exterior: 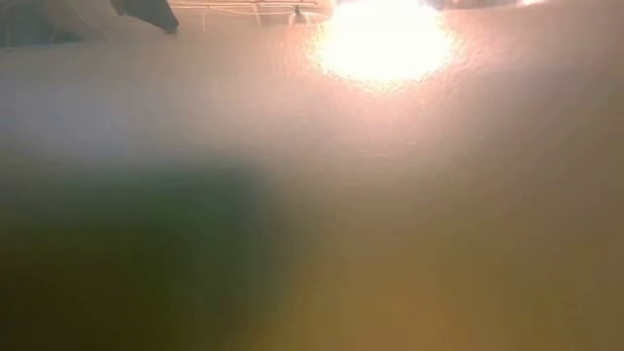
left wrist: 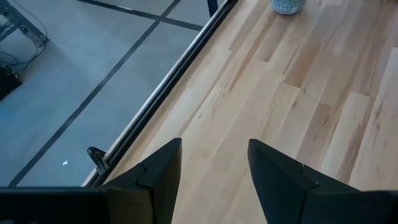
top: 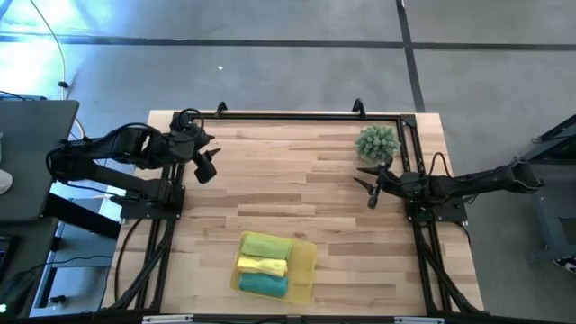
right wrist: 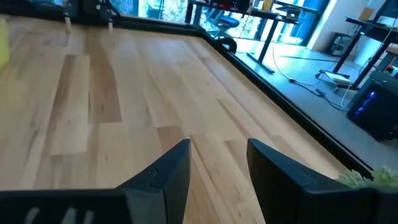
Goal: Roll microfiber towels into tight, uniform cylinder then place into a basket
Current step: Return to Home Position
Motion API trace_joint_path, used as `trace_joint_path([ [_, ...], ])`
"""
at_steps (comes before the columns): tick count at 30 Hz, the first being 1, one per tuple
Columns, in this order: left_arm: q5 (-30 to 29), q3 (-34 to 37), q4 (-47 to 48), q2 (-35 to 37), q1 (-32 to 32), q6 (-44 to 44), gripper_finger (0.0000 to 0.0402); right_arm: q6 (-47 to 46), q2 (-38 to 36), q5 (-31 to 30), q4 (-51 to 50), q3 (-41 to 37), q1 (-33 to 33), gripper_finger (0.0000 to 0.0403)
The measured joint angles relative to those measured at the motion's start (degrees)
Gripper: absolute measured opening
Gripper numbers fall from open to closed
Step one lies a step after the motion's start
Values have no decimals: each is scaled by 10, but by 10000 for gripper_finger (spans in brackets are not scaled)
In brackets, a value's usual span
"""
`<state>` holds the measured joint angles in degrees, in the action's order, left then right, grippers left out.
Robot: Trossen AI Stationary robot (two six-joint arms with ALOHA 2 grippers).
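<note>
**High view.** The basket (top: 308, 263) sits at the near-middle of the table (top: 288, 184), turned a little off square. All three microfiber towels lie rolled inside it, side by side and touching: the lime green towel (top: 266, 245) farthest in, the yellow towel (top: 262, 265) in the middle, the teal towel (top: 264, 284) nearest the table edge. Each roll's long axis runs roughly left to right across the table.

The left gripper (top: 205, 169) hangs over the far-left part of the boards. The right gripper (top: 371, 186) is over the far-right part, just beside the spiky green plant (top: 377, 142). The basket lies between the two and toward the near edge from both, well apart from each. Neither arm is clearly the nearer.

**Low view.** A yellowish blur and glare fill the frame. Nothing can be placed here.

**Left wrist view.** The left gripper (left wrist: 214, 163) has its fingers spread, with bare wood showing through the gap and nothing held. The plant's pot (left wrist: 286, 5) shows far ahead. No basket is in sight.

**Right wrist view.** The right gripper (right wrist: 218, 163) is likewise spread and empty over bare boards, with the plant's tips (right wrist: 368, 179) close at its side. A yellow sliver at the frame edge may be the basket.

**Judgement.** No towel is left out on the table, so the rolling and loading look complete. Any coming move needs only a clear path away from the basket. Only the right arm has something close by, the plant.
</note>
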<state>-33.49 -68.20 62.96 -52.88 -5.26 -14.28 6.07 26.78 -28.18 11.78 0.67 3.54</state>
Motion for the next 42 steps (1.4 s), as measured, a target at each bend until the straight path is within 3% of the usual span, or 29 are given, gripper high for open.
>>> trace_joint_path([
  [14,-2,0,0,0,0,24,175,0,-182,3,-79,0,-1,149],
  [25,-2,0,0,0,0,33,175,0,-268,3,-80,0,-1,149],
  [31,0,0,-1,0,0,67,175,0,-266,3,-79,0,-1,149],
  [35,38,0,-30,-7,0,82,175,0,-264,3,-80,0,-1,149],
  [40,140,0,-146,-48,1,143,175,0,-264,3,-80,0,-1,149],
  [42,151,0,-200,-80,1,183,175,0,-264,3,-80,0,-1,149],
])
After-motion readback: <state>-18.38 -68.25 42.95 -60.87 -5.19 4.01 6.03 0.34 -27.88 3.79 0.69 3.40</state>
